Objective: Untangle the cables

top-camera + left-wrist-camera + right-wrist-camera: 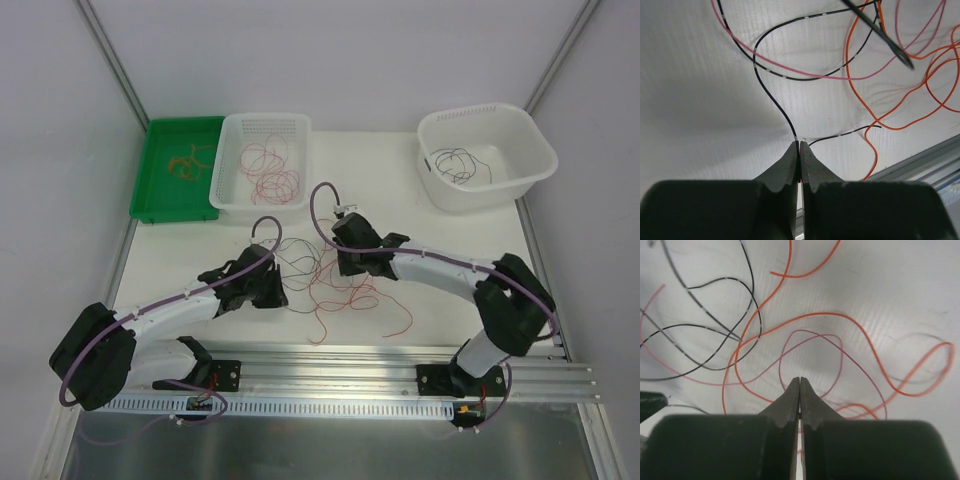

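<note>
- Loose cables (335, 290) tangled mid-table (450, 235), between the two grippers, just short of the near aluminium rail (350, 365).
- Far edge: green tray (145, 175) holds orange-tan cables, white basket (225, 160) beside it holds red ones, white tub (540, 160) far right holds black ones.
- Bare surface right of the tangle, up to the tub; enclosure walls close on both sides.
- Both arms low, forearms angled inward to the centre.
- Left gripper (798, 146): jaws pinched on a black cable (767, 90) at the tips.
- Right gripper (799, 381): jaws pressed together over red and purple loops; can't tell if anything is clamped.
</note>
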{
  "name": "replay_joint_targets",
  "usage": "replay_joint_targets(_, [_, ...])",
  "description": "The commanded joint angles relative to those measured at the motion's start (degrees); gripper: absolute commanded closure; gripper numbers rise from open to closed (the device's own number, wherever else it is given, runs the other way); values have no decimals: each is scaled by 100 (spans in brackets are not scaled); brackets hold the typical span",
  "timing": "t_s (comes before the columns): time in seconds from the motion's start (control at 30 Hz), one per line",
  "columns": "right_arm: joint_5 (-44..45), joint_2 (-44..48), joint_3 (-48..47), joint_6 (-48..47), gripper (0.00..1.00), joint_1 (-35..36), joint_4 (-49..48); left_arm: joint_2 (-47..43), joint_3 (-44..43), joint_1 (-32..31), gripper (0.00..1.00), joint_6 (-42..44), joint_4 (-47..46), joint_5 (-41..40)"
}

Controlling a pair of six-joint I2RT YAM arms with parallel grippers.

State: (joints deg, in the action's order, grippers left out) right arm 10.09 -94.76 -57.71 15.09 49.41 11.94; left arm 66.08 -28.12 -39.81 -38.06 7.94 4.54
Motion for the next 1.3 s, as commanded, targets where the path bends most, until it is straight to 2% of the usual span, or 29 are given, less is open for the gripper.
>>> replay_joint_targets(0.0, [537, 1230, -327, -488, 99, -1, 946, -61, 96, -44, 99, 88, -30, -304])
replay_joint_targets(0.13, [565, 2599, -986, -1095, 99, -133, 1775, 27, 52, -44, 100, 132, 67, -295])
replay_joint_targets(0.27, [556, 3321, -2014, -1665, 99, -501, 2390, -16, -27, -35, 100, 194, 251, -427])
replay_joint_targets(0.4, [416, 3639, -3260, -2140, 99, -1063, 2786, -78, -141, 0, 100, 282, 575, -594])
replay_joint_targets(0.57, [888, 3894, -3800, -2528, 99, -1319, 2849, -297, -211, 166, 100, 343, 980, -910])
replay_joint_targets(0.77, [1460, 4255, -3178, -2529, 99, -1565, 2927, -1254, -308, 965, 100, 353, 1700, -1077])
replay_joint_targets(0.97, [1769, 4562, -2167, -1890, 99, -1829, 3252, -2362, -834, 1204, 100, 430, 2245, -1674])
replay_joint_targets(1.07, [1086, 4624, -1411, -1536, 99, -1873, 3244, -2486, -1134, 1230, 100, 676, 2466, -1685])
replay_joint_targets(1.2, [-424, 4424, -479, -826, 99, -1856, 2691, -2128, -1240, 1221, 100, 739, 2440, -912])
replay_joint_targets(1.27, [-796, 4256, -75, -684, 99, -1821, 2437, -1960, -1196, 1221, 100, 757, 2387, -640])
